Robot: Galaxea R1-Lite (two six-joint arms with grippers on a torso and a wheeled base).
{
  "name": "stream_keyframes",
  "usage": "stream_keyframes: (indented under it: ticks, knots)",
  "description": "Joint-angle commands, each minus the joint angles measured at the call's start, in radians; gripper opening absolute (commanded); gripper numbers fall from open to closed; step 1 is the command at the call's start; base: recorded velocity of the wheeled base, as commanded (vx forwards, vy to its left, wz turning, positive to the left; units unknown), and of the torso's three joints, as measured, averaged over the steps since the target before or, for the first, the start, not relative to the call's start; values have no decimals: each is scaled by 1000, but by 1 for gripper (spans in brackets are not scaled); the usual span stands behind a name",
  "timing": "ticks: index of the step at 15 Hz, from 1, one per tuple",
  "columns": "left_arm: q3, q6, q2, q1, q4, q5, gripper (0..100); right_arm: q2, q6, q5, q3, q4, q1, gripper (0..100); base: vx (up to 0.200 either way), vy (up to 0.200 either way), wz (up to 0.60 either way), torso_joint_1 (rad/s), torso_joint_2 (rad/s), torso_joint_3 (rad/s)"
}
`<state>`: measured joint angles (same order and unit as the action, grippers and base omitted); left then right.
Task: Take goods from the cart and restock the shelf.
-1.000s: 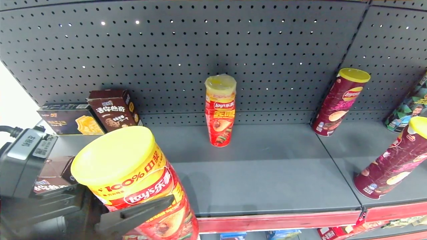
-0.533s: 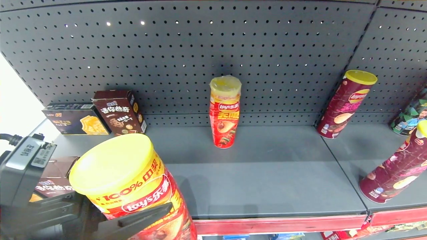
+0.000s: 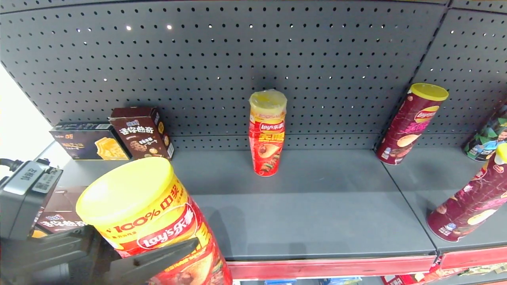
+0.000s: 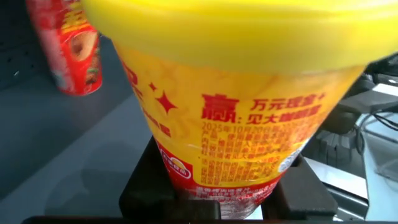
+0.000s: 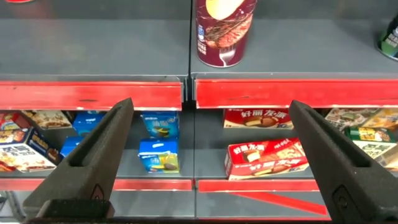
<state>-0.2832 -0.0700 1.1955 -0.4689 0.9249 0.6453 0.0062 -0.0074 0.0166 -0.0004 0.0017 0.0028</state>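
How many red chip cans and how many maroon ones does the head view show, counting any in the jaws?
Red cans, yellow lids: 2 (held red can in the left gripper; standing red can on the shelf)
Maroon cans, yellow lids: 2 (rear maroon can; front maroon can)
Total: 4

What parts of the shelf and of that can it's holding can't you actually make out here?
- Base of the held can: head view, cut off by the bottom edge and covered by the left gripper.
- Most of the brown box: head view, hidden behind that gripper's housing.
- Top of the maroon can: right wrist view, cut off by the frame edge.
- Green can: head view, cut by the right edge.
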Motion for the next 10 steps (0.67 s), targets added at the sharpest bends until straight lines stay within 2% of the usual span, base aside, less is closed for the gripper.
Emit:
stream_keyframes:
  ticks: [1,2,3,4,5,7,9,10]
  knots:
    - [12,-8,-4,32,6,0,0,11,-23,13,-1,1,6,100,0,0,0,0,0,0]
    - [10,-8,-4,32,6,0,0,6,-23,17,-1,-3,5,100,0,0,0,0,0,0]
    - [1,-8,1,32,6,0,0,20,-2,34,-76,-8,10,100,0,0,0,0,0,0]
    - [-1,-8,4,30,5,2,0,167,95,42,-243,0,40,100,0,0,0,0,0,0]
    - [4,-7,4,29,6,2,0,278,132,51,-326,-3,69,100,0,0,0,0,0,0]
    - [9,-7,-1,33,6,0,0,324,24,106,-378,6,154,100,0,0,0,0,0,0]
    - [16,-8,-4,35,3,-1,0,406,-2,126,-420,3,224,100,0,0,0,0,0,0]
    - [18,-8,-4,35,5,-1,0,460,-19,171,-446,1,270,100,0,0,0,0,0,0]
